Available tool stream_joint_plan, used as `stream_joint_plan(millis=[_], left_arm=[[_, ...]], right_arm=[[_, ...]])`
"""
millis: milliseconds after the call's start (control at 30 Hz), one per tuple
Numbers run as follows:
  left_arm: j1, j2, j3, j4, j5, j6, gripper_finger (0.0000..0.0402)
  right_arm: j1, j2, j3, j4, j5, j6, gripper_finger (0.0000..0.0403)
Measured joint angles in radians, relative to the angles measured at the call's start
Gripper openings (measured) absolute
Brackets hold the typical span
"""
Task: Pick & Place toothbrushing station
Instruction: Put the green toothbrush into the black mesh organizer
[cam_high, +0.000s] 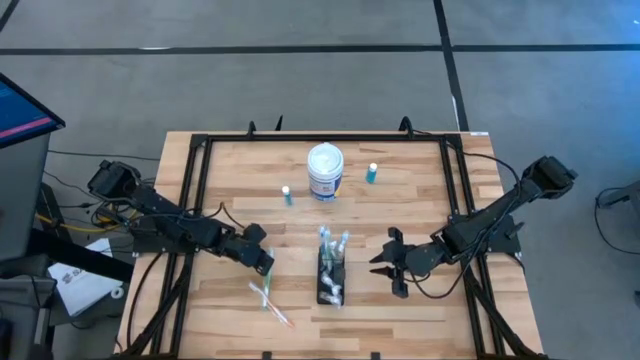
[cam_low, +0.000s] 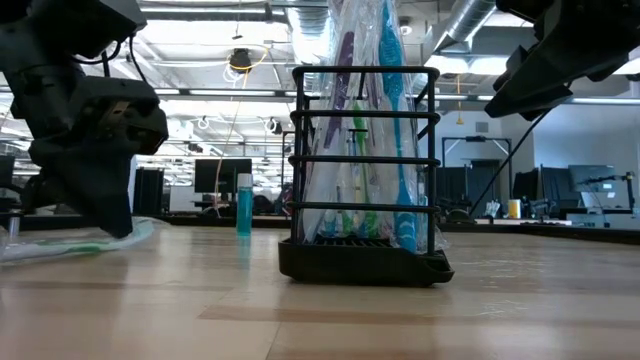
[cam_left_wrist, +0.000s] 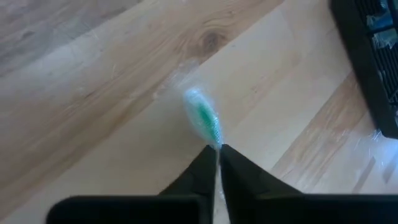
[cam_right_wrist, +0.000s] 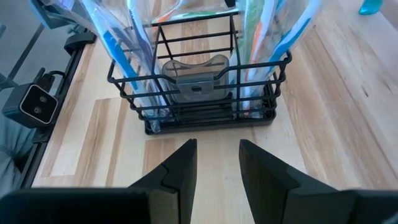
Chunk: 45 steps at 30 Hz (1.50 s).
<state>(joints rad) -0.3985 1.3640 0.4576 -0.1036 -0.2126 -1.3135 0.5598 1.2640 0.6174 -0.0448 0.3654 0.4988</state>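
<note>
The toothbrushing station (cam_high: 329, 287) is a black wire holder near the table's middle front, resting on its flat base (cam_low: 365, 263) and holding several wrapped toothbrushes. My left gripper (cam_high: 266, 264) is to its left, low over the table, shut on a clear-wrapped toothbrush with a green head (cam_left_wrist: 202, 117). My right gripper (cam_high: 392, 268) hovers to the holder's right, open, with nothing between its fingers. In the right wrist view, my right gripper (cam_right_wrist: 217, 155) faces the holder's long side. My left gripper pinches the wrapped toothbrush between its two fingers just behind the green head (cam_left_wrist: 216, 142). The fingers slant down from the table's left side and lie along the brush. The head sticks out past the fingertips, close over the wood; whether it is touching the wood does not show.
A white round tub (cam_high: 325, 170) with a blue label stands at the back middle, with a small blue bottle on its left (cam_high: 287, 195) and another on its right (cam_high: 372, 173). Loose wrapped toothbrushes (cam_high: 270, 300) lie near the front, left of the holder.
</note>
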Motion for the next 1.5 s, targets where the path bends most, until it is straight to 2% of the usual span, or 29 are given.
stream_joint_plan(millis=[300,567,1033,1200,1500], left_arm=[[0.0,0.0,0.0,0.022,-0.004,0.045,0.0001],[0.0,-0.023,0.042,0.036,-0.12,0.184,0.0],[-0.006,-0.264,0.052,0.046,-0.332,0.485,0.0],[-0.041,-0.299,0.052,0.159,-0.381,0.614,0.0],[-0.107,-0.289,0.052,0.42,-0.401,0.832,0.0]], right_arm=[[0.0,0.0,0.0,0.0,0.002,0.0,0.0111],[0.0,0.0,0.0,0.0,0.002,0.0,0.0111],[-0.029,0.0,0.0,0.014,0.003,0.0,0.0111],[-0.044,0.0,0.0,0.023,0.003,0.0,0.0111],[-0.047,0.0,0.0,0.023,0.003,0.0,0.0111]])
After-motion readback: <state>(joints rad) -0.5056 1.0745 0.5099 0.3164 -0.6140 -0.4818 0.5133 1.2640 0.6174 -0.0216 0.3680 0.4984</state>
